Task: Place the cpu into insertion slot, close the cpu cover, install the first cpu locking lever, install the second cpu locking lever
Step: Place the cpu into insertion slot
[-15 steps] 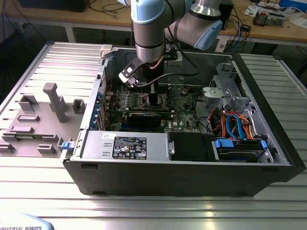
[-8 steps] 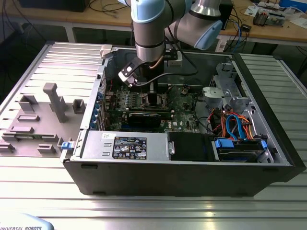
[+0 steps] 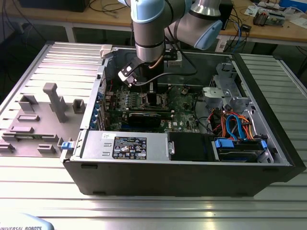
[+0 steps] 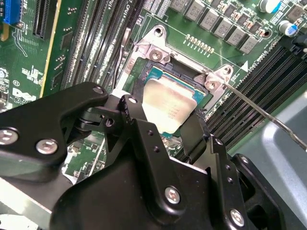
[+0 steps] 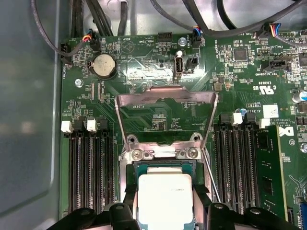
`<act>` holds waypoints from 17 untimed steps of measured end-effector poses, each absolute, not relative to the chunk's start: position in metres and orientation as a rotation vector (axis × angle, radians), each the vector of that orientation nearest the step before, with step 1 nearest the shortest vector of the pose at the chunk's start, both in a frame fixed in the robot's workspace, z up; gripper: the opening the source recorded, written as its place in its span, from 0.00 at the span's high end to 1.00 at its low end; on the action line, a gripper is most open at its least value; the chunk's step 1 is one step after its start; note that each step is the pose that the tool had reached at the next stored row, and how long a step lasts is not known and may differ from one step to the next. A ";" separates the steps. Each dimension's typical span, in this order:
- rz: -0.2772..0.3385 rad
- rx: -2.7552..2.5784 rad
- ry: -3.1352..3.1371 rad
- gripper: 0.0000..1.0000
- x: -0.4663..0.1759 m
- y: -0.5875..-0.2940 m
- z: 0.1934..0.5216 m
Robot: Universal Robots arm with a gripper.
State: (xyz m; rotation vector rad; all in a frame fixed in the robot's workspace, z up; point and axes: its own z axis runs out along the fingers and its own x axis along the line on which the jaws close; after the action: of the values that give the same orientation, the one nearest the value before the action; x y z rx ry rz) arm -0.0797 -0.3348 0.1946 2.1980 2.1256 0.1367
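Fingers of the gripper pinch two opposite edges of the cpu, which sits square over the insertion slot, at or just above its seat as far as both wrist views show. Good seating here probably means keeping the chip level and aligned with the rim, lowering it straight without sliding, and letting go only once it lies flat. Beyond it, the cpu cover stands flipped open, with a thin locking lever angled off to the side.
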 end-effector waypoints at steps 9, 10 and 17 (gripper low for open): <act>0.139 2.199 2.126 0.45 -0.080 -0.335 0.193; 0.138 2.198 2.125 0.39 -0.080 -0.335 0.193; 0.139 2.199 2.126 0.39 -0.080 -0.335 0.195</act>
State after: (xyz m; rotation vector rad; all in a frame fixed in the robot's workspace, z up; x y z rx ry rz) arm -0.0796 -0.3346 0.1950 2.1987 2.1259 0.1386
